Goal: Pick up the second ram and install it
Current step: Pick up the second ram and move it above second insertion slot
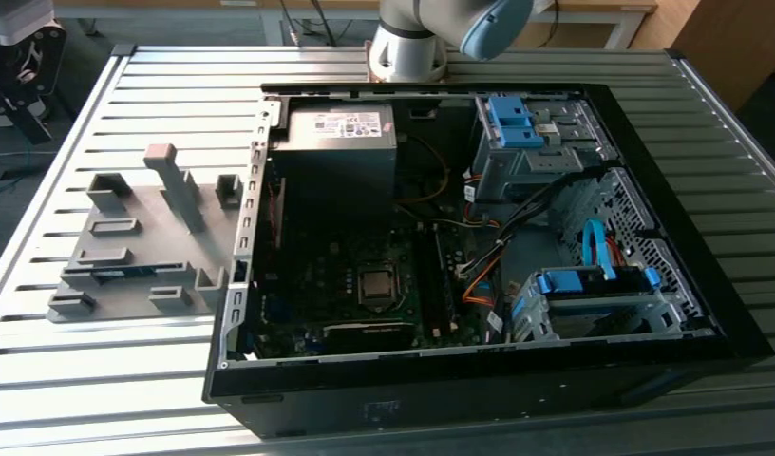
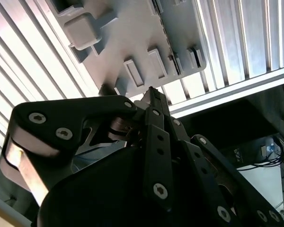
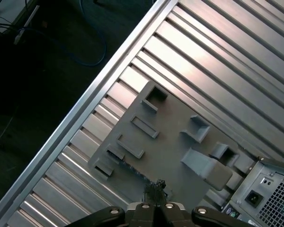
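Note:
The second ram (image 1: 115,273) is a thin dark blue-green stick standing on edge in a slot of the grey holder tray (image 1: 160,237), at the exterior view's left. In the first wrist view it shows as a dark strip (image 3: 133,168) near the tray's (image 3: 175,151) edge. My gripper (image 3: 156,185) hangs well above that part of the tray. Its fingers are shut tip to tip, and I see nothing between them. The second wrist view shows the black finger linkage meeting at the gripper tip (image 2: 151,91), over the tray (image 2: 132,38).
The open computer case (image 1: 489,380) lies on the slatted metal table (image 1: 134,380), right of the tray. Inside are the motherboard with long black slots (image 1: 435,275), cables and blue drive bays (image 1: 591,280). The arm's base (image 1: 406,47) stands behind the case. The table edge (image 3: 85,109) runs close to the tray.

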Available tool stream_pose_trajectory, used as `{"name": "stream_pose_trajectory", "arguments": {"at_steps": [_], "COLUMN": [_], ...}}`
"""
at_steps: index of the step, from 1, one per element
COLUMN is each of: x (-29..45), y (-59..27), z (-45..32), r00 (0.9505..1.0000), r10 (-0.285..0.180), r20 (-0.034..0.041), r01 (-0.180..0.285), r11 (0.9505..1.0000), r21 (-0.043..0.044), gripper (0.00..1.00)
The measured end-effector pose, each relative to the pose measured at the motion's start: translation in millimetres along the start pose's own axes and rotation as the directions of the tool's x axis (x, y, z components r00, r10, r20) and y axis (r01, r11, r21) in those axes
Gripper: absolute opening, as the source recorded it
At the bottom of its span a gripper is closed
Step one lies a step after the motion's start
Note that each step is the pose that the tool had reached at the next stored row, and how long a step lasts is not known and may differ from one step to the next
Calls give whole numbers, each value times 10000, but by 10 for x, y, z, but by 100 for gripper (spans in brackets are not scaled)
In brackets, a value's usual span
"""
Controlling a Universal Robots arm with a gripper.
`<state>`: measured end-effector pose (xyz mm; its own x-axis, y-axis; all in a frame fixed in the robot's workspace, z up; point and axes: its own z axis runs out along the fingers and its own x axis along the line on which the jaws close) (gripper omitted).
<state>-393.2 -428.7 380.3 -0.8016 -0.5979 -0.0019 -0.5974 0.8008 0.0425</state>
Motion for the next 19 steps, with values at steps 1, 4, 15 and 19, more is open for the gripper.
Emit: {"name": "stream_pose_trajectory", "arguments": {"at_steps": [1,4,15,19], "x": [0,1,4,4], "y": [0,0,-1,-1], "z": [0,0,0,0], "r00": [10000,9997,9948,9927], "r10": [-50,-225,-1017,-1203], "r20": [-2,-10,-42,-50], "r01": [50,225,1017,1203], "r11": [10000,9997,9948,9927], "r21": [0,0,-4,-5], "gripper": [11,11,11,11]}}
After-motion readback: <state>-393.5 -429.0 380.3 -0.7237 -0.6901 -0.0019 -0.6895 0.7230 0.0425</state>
